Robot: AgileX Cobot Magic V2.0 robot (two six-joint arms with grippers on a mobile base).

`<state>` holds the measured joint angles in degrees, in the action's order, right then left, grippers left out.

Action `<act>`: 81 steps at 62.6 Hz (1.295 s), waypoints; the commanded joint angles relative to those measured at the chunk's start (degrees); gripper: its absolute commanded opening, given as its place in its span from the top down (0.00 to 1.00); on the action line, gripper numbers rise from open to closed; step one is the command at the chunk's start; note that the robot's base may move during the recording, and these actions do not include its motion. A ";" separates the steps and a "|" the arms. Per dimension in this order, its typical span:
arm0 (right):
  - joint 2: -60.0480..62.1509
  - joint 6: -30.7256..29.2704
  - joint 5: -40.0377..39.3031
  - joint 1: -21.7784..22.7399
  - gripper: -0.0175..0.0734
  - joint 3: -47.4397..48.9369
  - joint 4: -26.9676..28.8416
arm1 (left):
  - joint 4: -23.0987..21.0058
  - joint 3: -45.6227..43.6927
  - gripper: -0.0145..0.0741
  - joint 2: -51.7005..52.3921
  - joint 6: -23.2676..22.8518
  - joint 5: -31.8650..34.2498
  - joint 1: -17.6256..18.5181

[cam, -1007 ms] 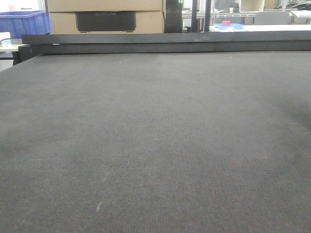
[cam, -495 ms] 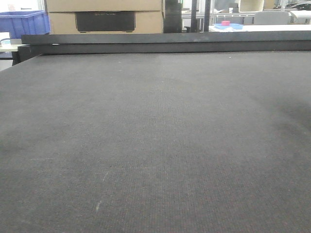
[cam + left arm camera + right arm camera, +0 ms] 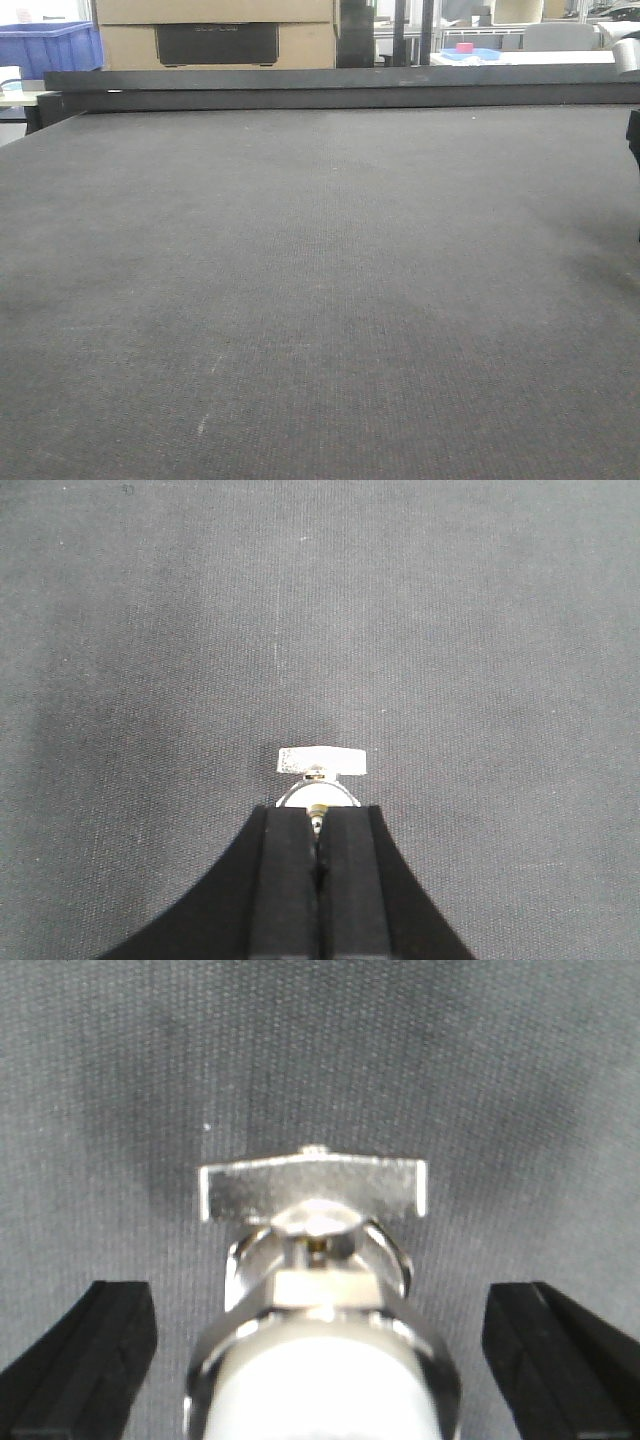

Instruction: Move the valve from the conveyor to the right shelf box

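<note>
And the close-up valve was a blur, base clipped below; the left end effector hid the second valve's body; an edge-cut dark shape was unreadable.

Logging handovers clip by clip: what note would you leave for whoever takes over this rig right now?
Left hand: shut, with a silver T-handled metal valve at its tips. Whether it is pinched is unclear.
Right hand: open, fingers on either side of another silver T-handled valve, above the dark grey woven conveyor belt.
Done: the right hand is lined up on its valve, not yet closed.
Left to do: close, lift and carry to the right shelf box, which no view shows.
</note>
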<state>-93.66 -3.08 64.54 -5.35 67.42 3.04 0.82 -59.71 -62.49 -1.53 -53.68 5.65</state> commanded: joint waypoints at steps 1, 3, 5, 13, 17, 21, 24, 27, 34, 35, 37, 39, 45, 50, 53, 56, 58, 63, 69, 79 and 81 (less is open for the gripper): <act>0.04 -0.01 -0.79 0.25 0.20 -0.17 -0.86 | -0.47 -0.50 0.96 0.10 -0.19 0.59 -0.10; 0.04 -0.01 -0.79 0.25 0.20 -0.17 -0.86 | -0.47 -0.50 0.96 0.10 -0.19 0.59 -0.10; 0.04 -0.01 -0.79 0.25 0.21 -0.17 -0.86 | -0.47 -0.50 0.96 0.10 -0.29 0.59 -0.10; 0.04 -0.01 -0.79 0.25 0.35 -0.17 -0.86 | -0.47 -0.50 0.96 0.05 -7.30 0.59 -0.10; 0.04 -0.01 -0.79 0.25 0.47 -0.17 -0.86 | -0.47 -0.50 0.96 -0.17 -8.42 0.36 -0.10; 0.04 -0.01 -0.79 0.25 0.64 -0.17 -0.86 | -0.47 -0.50 0.96 -0.40 -8.47 -0.17 -0.10; 0.04 -0.01 -0.79 0.25 0.79 -0.17 -0.86 | -0.47 -0.50 0.96 -0.81 -8.47 -0.92 -0.10; 0.04 -0.01 -0.79 0.25 0.93 -0.17 -0.86 | -0.47 -0.50 0.96 -1.47 -8.47 -1.68 -0.10; 0.04 -0.01 -0.79 0.25 0.99 -0.17 -0.86 | -0.82 -1.50 0.96 -3.58 -8.47 -5.64 -0.10; 0.04 -0.01 -0.79 0.25 0.99 -0.17 -0.86 | -0.47 -1.80 0.96 -3.93 -8.47 -6.66 -0.10; 0.04 -0.01 -0.79 0.25 0.99 -0.17 -0.86 | -0.47 -2.65 0.96 -5.03 -7.92 -7.98 -0.10; 0.04 -0.01 -0.79 0.25 0.99 -0.17 -0.86 | -0.47 -3.47 0.96 -5.97 -7.57 -9.56 -0.10; 0.04 -0.01 -1.14 0.25 0.99 -0.17 -0.86 | -0.47 -6.84 0.96 -9.17 -6.05 -13.01 -0.10; 0.04 -0.01 -1.86 0.25 0.99 -0.17 -0.86 | -0.82 -9.43 0.96 -12.10 -4.53 -15.98 -0.10; 0.04 -0.01 -2.33 0.25 0.99 -0.17 -0.86 | -0.82 -11.06 0.96 -13.88 -4.01 -16.29 -0.10; 0.04 -0.01 -2.62 0.25 0.99 -0.17 -0.86 | -0.82 -12.25 0.95 -15.40 -2.77 -16.29 -0.10; 0.04 -0.01 -2.73 0.25 0.99 -0.17 -0.86 | -0.82 -12.65 0.92 -16.14 -2.43 -16.29 0.01; 0.04 -0.01 -2.85 0.25 0.99 -0.17 -0.86 | -0.82 -13.10 0.80 -17.77 -2.04 -16.29 0.12; 0.04 -0.01 -3.12 0.25 0.99 -0.17 -0.86 | -0.47 -13.10 0.57 -19.54 -2.04 -16.29 0.12; 0.04 -0.01 -3.65 0.25 0.99 -0.17 -0.75 | -0.47 -12.88 0.29 -21.98 0.02 -16.29 0.12; 0.04 -0.01 -3.77 0.25 0.99 -0.17 -0.75 | -0.47 -12.88 0.27 -22.54 0.12 -16.29 0.12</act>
<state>-93.66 -3.08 62.78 -5.35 67.42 3.04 0.38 -72.24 -83.97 -2.60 -69.91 5.65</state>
